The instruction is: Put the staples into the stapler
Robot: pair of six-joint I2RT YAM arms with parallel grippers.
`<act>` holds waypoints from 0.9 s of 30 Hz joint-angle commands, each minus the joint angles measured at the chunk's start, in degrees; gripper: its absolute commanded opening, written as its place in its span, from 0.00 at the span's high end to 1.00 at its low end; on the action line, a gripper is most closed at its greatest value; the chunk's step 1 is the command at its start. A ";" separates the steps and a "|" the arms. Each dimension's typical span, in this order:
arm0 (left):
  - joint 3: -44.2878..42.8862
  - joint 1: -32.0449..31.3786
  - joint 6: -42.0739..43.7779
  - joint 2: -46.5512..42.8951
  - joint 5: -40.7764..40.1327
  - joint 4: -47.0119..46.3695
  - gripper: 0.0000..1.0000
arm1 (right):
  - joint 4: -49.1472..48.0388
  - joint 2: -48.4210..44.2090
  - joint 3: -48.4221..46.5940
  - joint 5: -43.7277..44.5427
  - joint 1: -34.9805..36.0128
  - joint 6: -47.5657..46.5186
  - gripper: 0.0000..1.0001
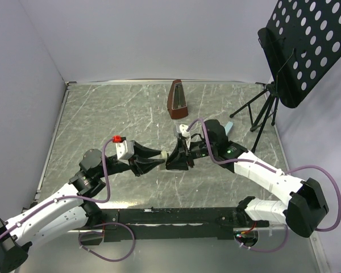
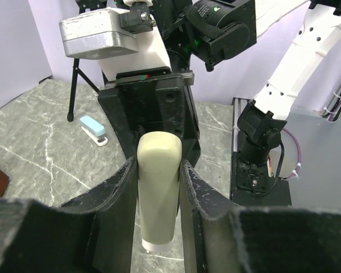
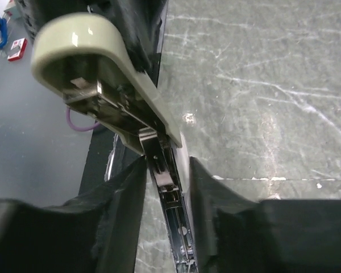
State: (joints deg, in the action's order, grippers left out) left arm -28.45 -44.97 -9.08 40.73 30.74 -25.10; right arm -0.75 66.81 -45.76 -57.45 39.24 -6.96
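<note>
While clamped in left gripper, stapler.

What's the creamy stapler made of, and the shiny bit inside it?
The stapler looks like smooth cream plastic, with soft glossy highlights. Its inner rail looks like bare metal: grey, thin-edged, reflective. Both are guesses from looks alone.

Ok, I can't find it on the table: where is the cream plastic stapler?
In the top view the cream plastic stapler is over mid-table, clamped between the left gripper and the right gripper, in front of the brown metronome.
</note>
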 commanded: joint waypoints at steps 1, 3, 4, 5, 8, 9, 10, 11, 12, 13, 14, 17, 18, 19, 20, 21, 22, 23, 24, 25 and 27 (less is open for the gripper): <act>-2.05 0.15 -0.68 -1.09 1.07 -5.13 0.99 | -0.12 -0.10 -2.58 -0.73 0.57 -2.88 0.71; -2.14 0.15 -0.50 -1.18 0.81 -4.87 0.99 | -0.12 -0.10 -2.58 -0.38 0.66 -2.80 0.84; -2.14 0.15 -0.41 -1.18 0.64 -4.43 0.99 | -0.04 -0.18 -2.58 -0.29 0.57 -2.79 0.88; -2.31 0.15 -0.24 -1.27 0.29 -4.08 0.99 | 0.14 -0.27 -2.67 0.05 0.83 -2.79 0.95; -2.40 0.15 0.38 -2.05 -1.20 -2.50 0.97 | 0.14 -0.71 -2.67 1.11 0.92 -2.53 1.00; -2.23 0.15 0.38 -2.41 -2.69 -2.15 0.92 | 0.14 -0.89 -2.67 2.16 1.10 -2.44 1.00; -2.14 0.15 0.55 -3.28 -3.84 -1.80 0.82 | 0.14 -0.89 -2.67 2.86 1.10 -2.27 1.00; -2.05 0.06 0.82 -3.81 -4.98 -0.92 0.75 | 0.14 -0.80 -2.67 3.48 1.10 -2.09 1.00; -2.05 0.06 0.91 -4.95 -7.95 -0.39 0.57 | 0.05 -0.71 -2.76 5.31 1.18 -1.66 1.00; -1.88 0.15 1.08 -5.48 -9.28 0.83 0.50 | 0.14 -0.62 -2.85 6.38 1.19 -1.30 1.00; -1.88 0.15 1.08 -6.10 -10.95 1.37 0.44 | 0.14 -0.19 -2.85 7.43 1.27 -0.95 1.00; -2.23 0.06 -0.05 -9.08 -20.52 4.70 0.15 | 0.31 1.22 -3.28 13.14 1.71 0.19 1.00; -3.18 0.06 -1.28 -10.74 -26.55 6.02 0.06 | 0.40 1.66 -3.89 15.85 2.32 0.89 1.00; -3.98 0.15 -1.64 -11.37 -30.09 7.60 0.05 | 0.14 2.71 -4.07 17.01 2.59 1.16 1.00; -4.85 0.06 -1.90 -11.98 -32.74 12.05 0.04 | -0.30 3.24 -4.16 17.89 2.85 1.33 1.00; -6.86 0.06 -2.17 -13.12 -35.37 14.01 0.03 | -0.91 3.94 -4.16 18.94 3.29 2.21 1.00; -7.93 0.06 -2.95 -13.57 -42.19 16.55 0.02 | -1.61 5.43 -4.34 21.65 3.99 2.82 1.00; -9.24 0.06 -3.05 -14.01 -44.87 21.28 0.01 | -2.49 6.31 -4.51 22.64 4.43 3.70 1.00; -11.43 0.15 -3.05 -14.88 -48.11 23.85 0.01 | -3.19 7.10 -4.86 24.13 4.96 4.14 1.00; -12.50 0.06 -3.22 -15.24 -53.45 26.05 0.01 | -3.81 8.94 -5.13 27.27 6.27 4.67 1.00; -15.13 0.06 -3.57 -16.55 -58.93 32.29 0.01 | -3.47 11.14 -7.06 31.59 7.59 5.90 1.00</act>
State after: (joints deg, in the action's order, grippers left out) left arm -38.00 -44.88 -10.94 26.39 -9.82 -5.17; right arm -0.23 74.67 -47.90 -35.77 44.07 -3.86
